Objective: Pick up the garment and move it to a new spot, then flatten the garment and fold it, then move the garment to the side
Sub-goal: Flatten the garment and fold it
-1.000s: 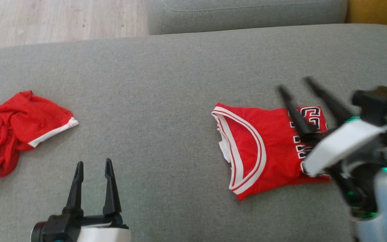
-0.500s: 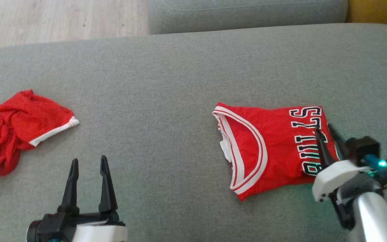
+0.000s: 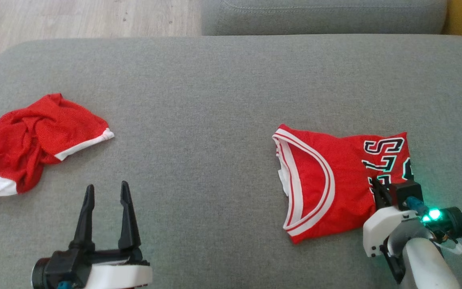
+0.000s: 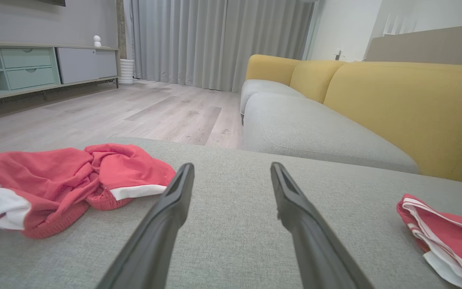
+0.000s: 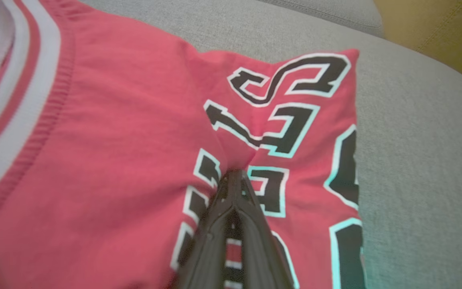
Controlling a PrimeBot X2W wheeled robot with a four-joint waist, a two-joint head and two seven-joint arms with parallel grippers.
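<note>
Head view: a grey sofa cushion (image 3: 215, 100) carries everything I am working on; a second cushion (image 3: 323, 16) lies beyond it at 12 o'clock, and wood floor (image 3: 74, 16) shows at 11 o'clock.
Jersey: the red jersey (image 3: 327, 180) lies at 4 o'clock on the cushion. It is doubled over into a compact rectangle, white-trimmed neckline toward 9 o'clock and black lettering toward 3 o'clock.
Right fingers: my right fingers (image 5: 235, 176) are pressed together on a tuck of the jersey (image 5: 134, 140) in the middle of the lettering. The cloth puckers at the tips.
Left fingers: my left fingers (image 3: 126, 208) stand wide apart at 7 o'clock and hold nothing; they are just above bare cushion, well apart from both garments.
Shorts: crumpled red shorts (image 3: 34, 140) with white trim lie at 9 o'clock, untouched as far as I can tell.
Done, I judge: the jersey looks flattened and folded.
Left, I judge: let go of it and leave it where it lies, keeping the fold together.
Count: two garments (one jersey, one pair of shorts), two pairs of fingers, two grey cushions.
</note>
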